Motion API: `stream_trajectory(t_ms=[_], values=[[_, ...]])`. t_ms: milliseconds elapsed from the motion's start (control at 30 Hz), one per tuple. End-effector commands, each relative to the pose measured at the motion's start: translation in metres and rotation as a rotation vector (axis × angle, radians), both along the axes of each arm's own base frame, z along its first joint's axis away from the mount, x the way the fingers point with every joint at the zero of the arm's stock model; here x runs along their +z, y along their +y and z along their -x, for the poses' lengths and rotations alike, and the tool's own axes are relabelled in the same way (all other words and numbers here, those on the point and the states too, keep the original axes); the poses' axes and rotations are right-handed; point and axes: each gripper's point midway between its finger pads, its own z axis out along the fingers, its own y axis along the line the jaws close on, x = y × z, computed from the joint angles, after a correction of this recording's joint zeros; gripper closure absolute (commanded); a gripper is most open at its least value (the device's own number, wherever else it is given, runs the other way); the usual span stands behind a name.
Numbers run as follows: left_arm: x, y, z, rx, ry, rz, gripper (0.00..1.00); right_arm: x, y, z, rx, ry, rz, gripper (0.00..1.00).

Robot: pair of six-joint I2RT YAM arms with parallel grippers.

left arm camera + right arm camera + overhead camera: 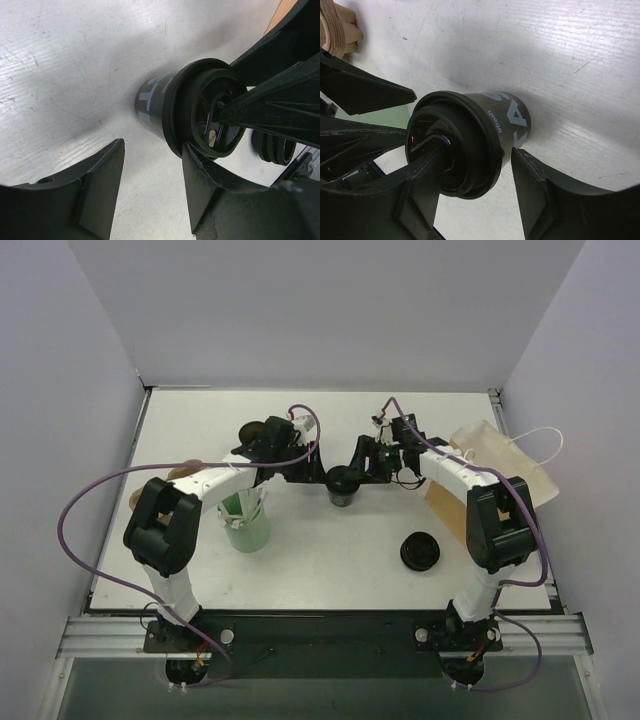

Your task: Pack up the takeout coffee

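As the small black paper cup (512,115) is being flanked, left end effector (152,150) open, right end effector (474,157) hold unclear, toppling by lopsided squeezing is being risked.

3 cups (340,496) (246,532) (250,430), 1 stack of loose lids (420,552), 1 bag (497,458).

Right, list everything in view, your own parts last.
lidded cup: one, black with white lettering, table centre
loose lids: one stack, black, front right
green cup: one, pale green, front left, under the left arm
second cup: one, black with brown inside, back left
cup carrier: one, brown, left edge, partly hidden
bag: one, brown paper, right edge
table: one, white
cables: purple, one along each arm
left pincer: black, open, at the lidded cup
right pincer: black, one finger on that cup's lid, the other beside its wall
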Motion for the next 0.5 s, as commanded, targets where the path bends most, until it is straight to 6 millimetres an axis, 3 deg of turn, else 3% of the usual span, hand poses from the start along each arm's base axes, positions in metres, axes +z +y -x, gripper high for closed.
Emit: stream_trajectory(t_ms=[0, 467], values=[[-0.010, -0.001, -0.003, 0.017, -0.005, 0.010, 0.44, -0.045, -0.018, 0.015, -0.039, 0.097, 0.088, 0.47], [-0.078, 0.061, 0.017, 0.242, 0.147, -0.280, 0.60, -0.096, -0.036, 0.042, -0.122, 0.241, 0.112, 0.51]])
